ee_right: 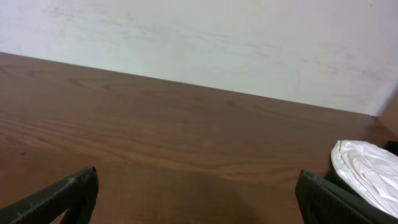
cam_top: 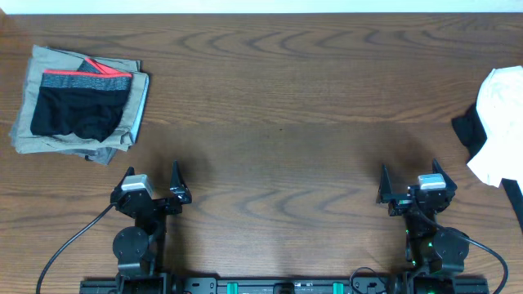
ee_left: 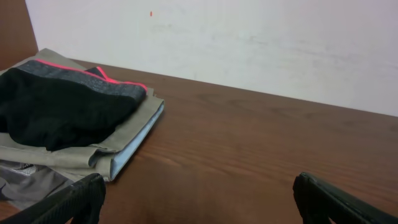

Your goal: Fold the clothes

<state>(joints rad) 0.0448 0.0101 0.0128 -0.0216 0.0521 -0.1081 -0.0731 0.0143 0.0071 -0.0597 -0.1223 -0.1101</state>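
The black leggings point(cam_top: 78, 110) lie folded, red-and-grey waistband at the far side, on top of a pile at the table's far left. They also show in the left wrist view point(ee_left: 56, 106). My left gripper point(cam_top: 152, 170) is open and empty near the front edge, well short of the pile; its fingers frame bare wood in the left wrist view point(ee_left: 199, 199). My right gripper point(cam_top: 411, 170) is open and empty near the front right, over bare wood in the right wrist view point(ee_right: 198, 196).
Folded khaki trousers point(cam_top: 24, 135) lie under the leggings, with a grey cloth point(ee_left: 25, 180) beneath them. A white garment point(cam_top: 500, 122) over a black cloth point(cam_top: 468, 129) sits at the right edge, also seen in the right wrist view point(ee_right: 364, 171).
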